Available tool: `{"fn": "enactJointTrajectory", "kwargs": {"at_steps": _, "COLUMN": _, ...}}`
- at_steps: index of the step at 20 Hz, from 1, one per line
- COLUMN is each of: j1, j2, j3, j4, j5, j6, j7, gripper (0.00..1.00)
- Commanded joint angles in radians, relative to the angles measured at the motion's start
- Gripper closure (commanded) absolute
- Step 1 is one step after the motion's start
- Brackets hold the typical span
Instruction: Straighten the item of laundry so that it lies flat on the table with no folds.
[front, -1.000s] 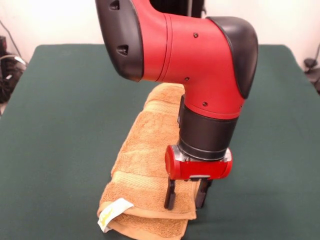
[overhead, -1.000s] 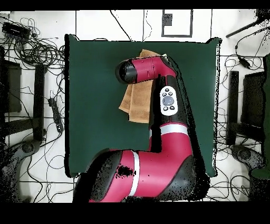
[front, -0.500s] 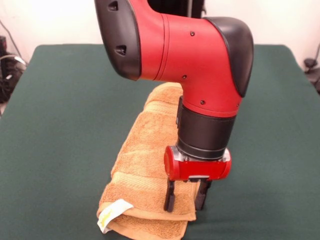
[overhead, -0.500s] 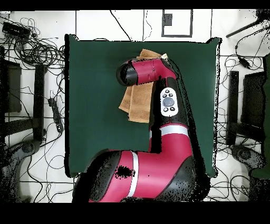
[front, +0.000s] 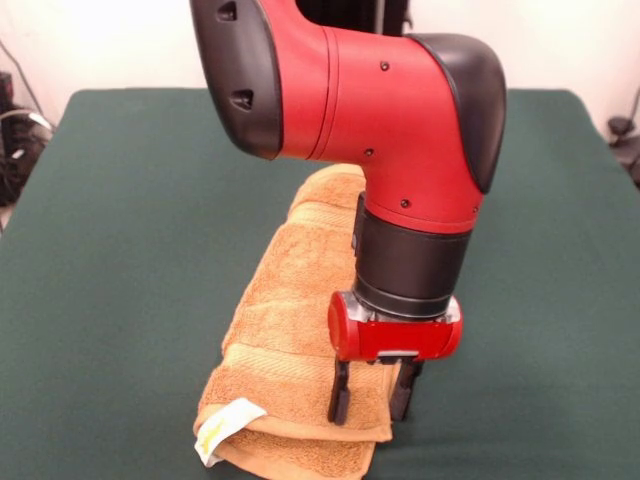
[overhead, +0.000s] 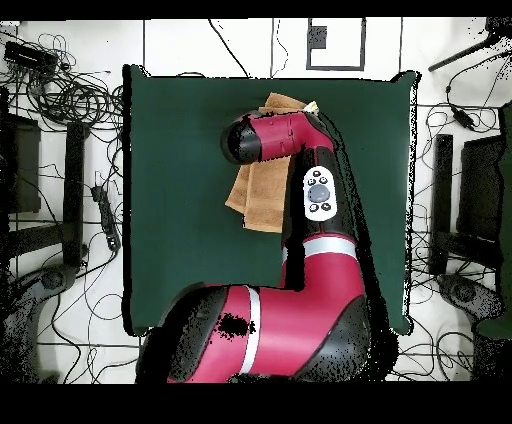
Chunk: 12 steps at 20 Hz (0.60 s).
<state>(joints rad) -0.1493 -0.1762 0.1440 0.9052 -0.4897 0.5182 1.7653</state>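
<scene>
The table (front: 120, 250), covered in dark green cloth, fills most of the room's middle. The red and black arm (front: 400, 130) comes down over it and hides much of what lies behind. Under the arm lies the orange-tan towel (front: 290, 300), a little left of the table's middle in the front view, running from the middle to the near edge. It is folded over itself into a long strip, with a second layer showing at the near end, so I judge the straightening is hardly begun: every fold is yet to open. The tool (front: 371, 392) stands at the towel's near right corner, its two fingers (front: 340, 395) wide open with the tips down at the cloth; whether they pinch any layer I cannot tell. A small white-yellow care tag (front: 222, 428) sticks out at the near left corner. The towel's nearest edge is cut off, and its right side is hidden by the arm.
</scene>
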Motion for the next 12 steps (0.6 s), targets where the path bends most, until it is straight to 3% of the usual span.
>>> {"fn": "enactJointTrajectory", "kwargs": {"at_steps": 1, "j1": 0.035, "j2": 0.141, "j3": 0.041, "j4": 0.065, "j5": 0.015, "j6": -0.188, "j7": 0.199, "gripper": 0.0}}
{"fn": "enactJointTrajectory", "kwargs": {"at_steps": 9, "j1": 0.025, "j2": 0.136, "j3": 0.046, "j4": 0.084, "j5": 0.022, "j6": -0.222, "j7": 0.189, "gripper": 0.0}}
{"fn": "enactJointTrajectory", "kwargs": {"at_steps": 10, "j1": 0.024, "j2": 0.136, "j3": 0.046, "j4": 0.087, "j5": 0.024, "j6": -0.227, "j7": 0.191, "gripper": 1.0}}
{"fn": "enactJointTrajectory", "kwargs": {"at_steps": 12, "j1": 0.024, "j2": 0.136, "j3": 0.041, "j4": 0.091, "j5": 0.029, "j6": -0.244, "j7": 0.197, "gripper": 1.0}}
